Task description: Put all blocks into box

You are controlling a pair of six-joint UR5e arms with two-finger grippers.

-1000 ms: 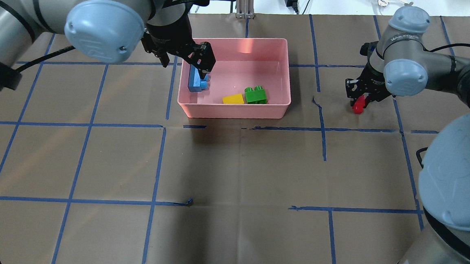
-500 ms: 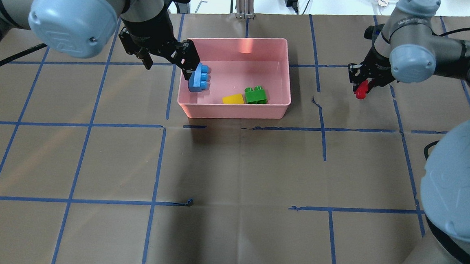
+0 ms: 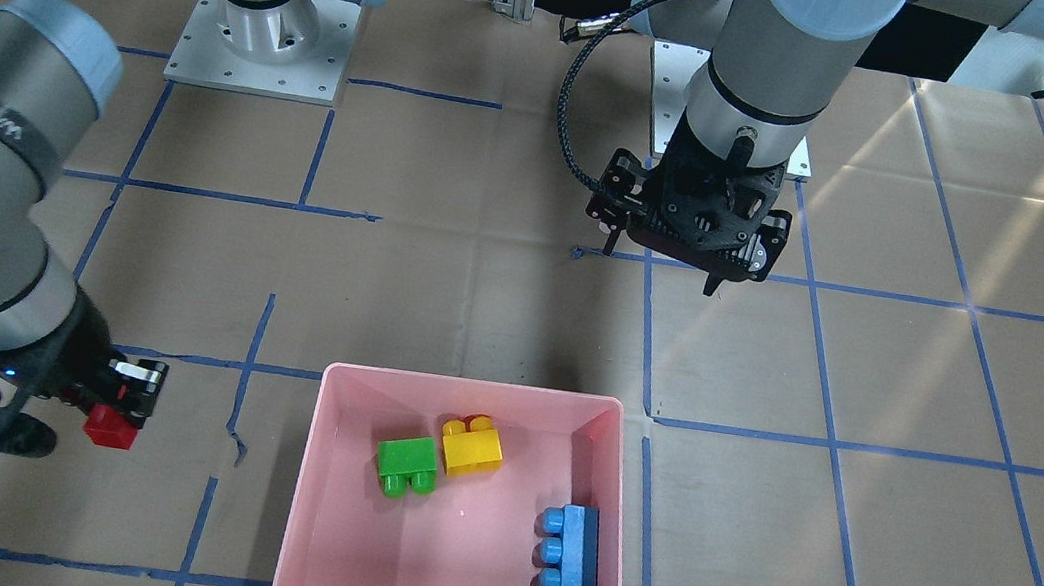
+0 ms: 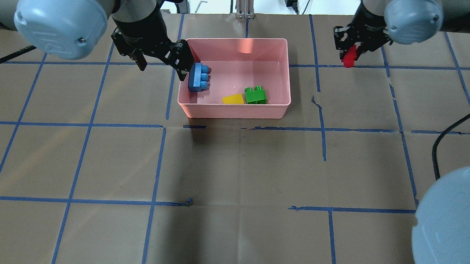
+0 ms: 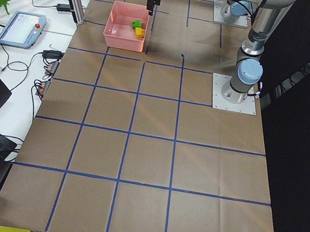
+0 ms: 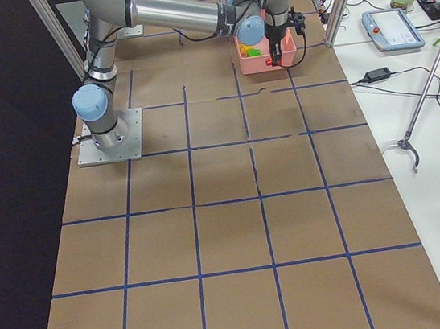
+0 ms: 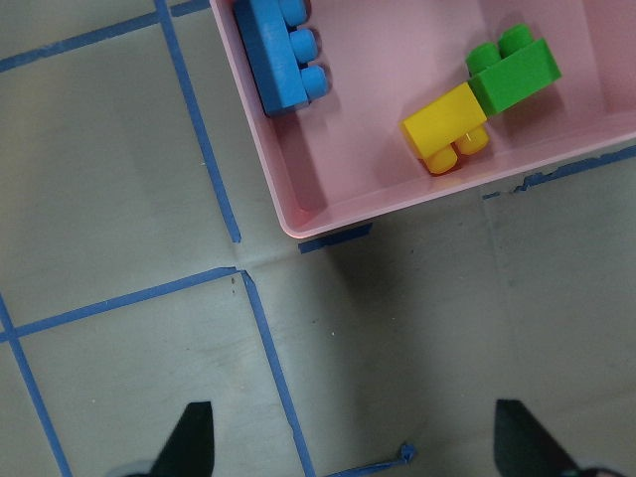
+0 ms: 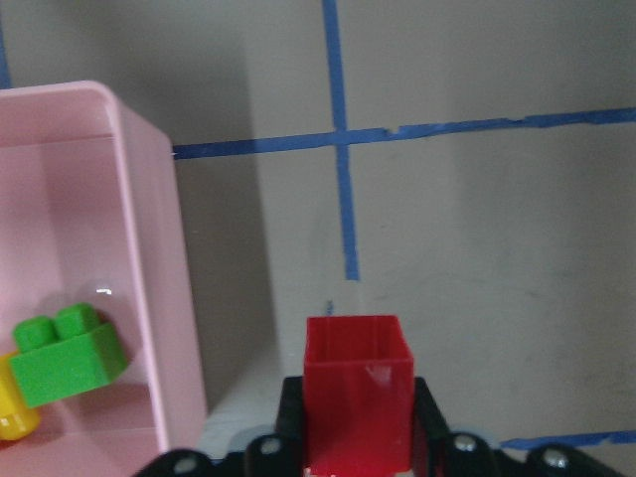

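The pink box stands at the far middle of the table and also shows in the front view. In it lie the blue brick by its left wall, the yellow brick and the green brick, touching each other. My left gripper is open and empty, raised just outside the box's left wall; its wrist view shows the box's corner below. My right gripper is shut on the tiny red brick and holds it above the table, right of the box.
Blue tape lines form a grid on the brown paper cover. An aluminium post stands behind the box at the far edge. My right arm's elbow joint fills the near right corner. A desk with a tablet lies beyond the table.
My left gripper has drawn back to the left off the blue brick, which now lies free in the box. My right gripper has risen with the red brick and shifted toward the box.
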